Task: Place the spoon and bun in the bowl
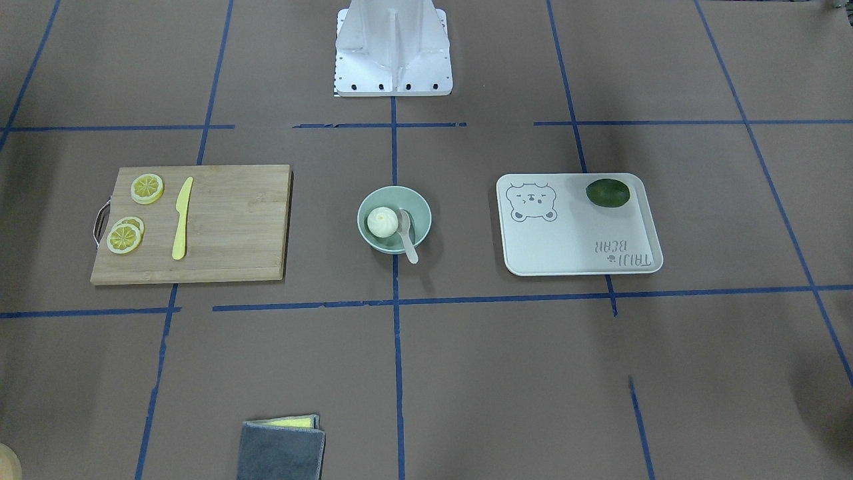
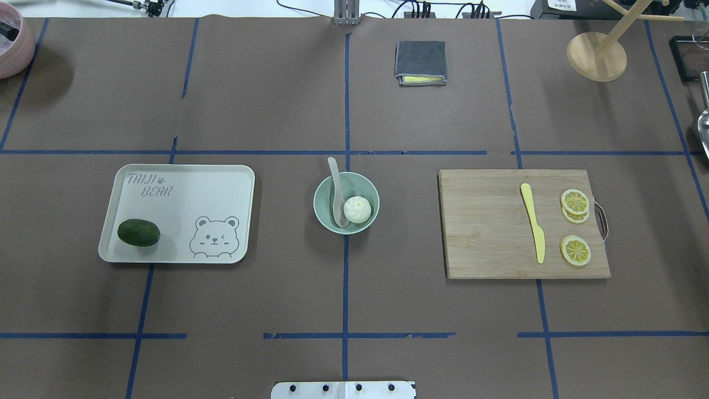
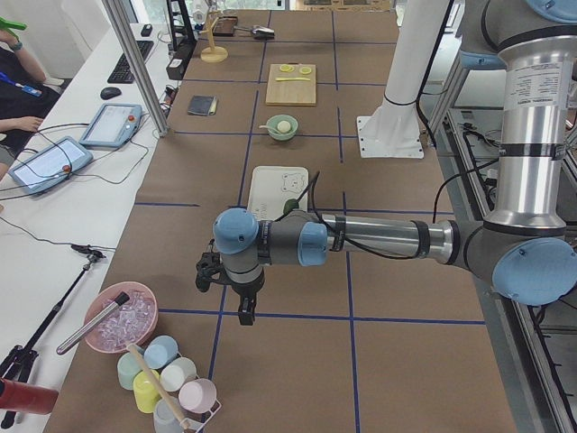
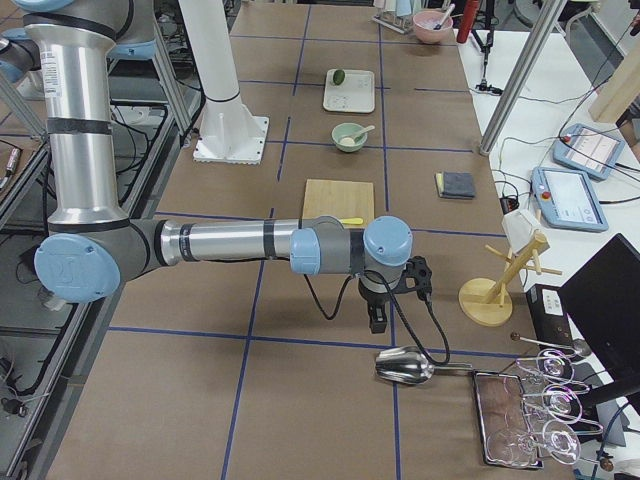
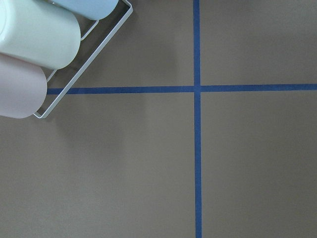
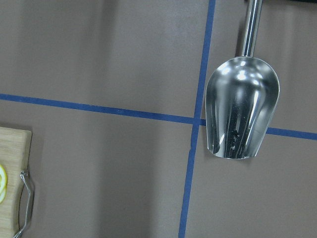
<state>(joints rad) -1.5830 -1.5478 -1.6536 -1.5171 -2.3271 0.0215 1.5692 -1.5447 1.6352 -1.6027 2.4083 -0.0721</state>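
The mint-green bowl point(image 2: 368, 187) stands at the table's middle, also in the front-facing view point(image 1: 416, 200). The white bun point(image 2: 357, 210) lies inside it point(image 1: 382, 222). The pale spoon point(image 2: 334, 185) rests in the bowl with its scoop down and its handle over the rim point(image 1: 409, 241). My left gripper point(image 3: 243, 311) hangs over the table's left end, far from the bowl. My right gripper point(image 4: 378, 322) hangs over the right end, beside a steel scoop. Both show only in the side views, so I cannot tell if they are open or shut.
A white bear tray point(image 2: 183, 191) holds a dark green fruit point(image 2: 138, 233). A wooden board point(image 2: 487, 233) carries a yellow knife point(image 2: 533, 221) and lemon slices point(image 2: 575, 250). Also there: a grey cloth point(image 2: 420, 62), a steel scoop point(image 6: 241, 111), a cup rack point(image 5: 34, 54).
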